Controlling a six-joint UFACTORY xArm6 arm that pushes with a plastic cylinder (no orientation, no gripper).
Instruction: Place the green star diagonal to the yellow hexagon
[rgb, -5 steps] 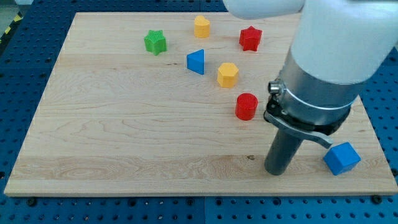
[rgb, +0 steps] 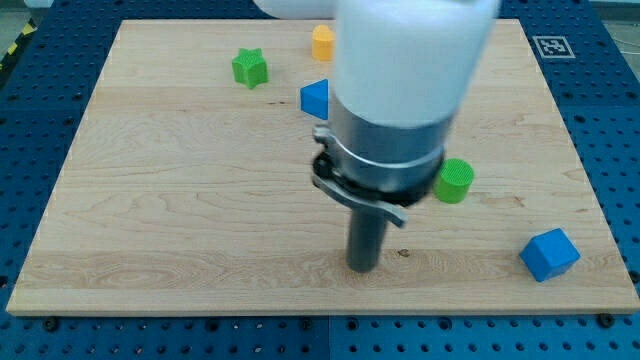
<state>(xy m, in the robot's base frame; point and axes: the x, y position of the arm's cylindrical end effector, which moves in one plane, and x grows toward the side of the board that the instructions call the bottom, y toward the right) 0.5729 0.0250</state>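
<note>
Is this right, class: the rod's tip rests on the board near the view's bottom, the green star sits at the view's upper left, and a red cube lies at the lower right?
Not quite. In the camera view the cube at the lower right is blue, not red: the blue cube. The rest holds: my tip rests near the view's bottom, and the green star sits at the upper left.

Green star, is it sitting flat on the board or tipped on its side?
Flat. The green star shows its star-shaped top face upward, resting on the board near the view's top left.
</note>
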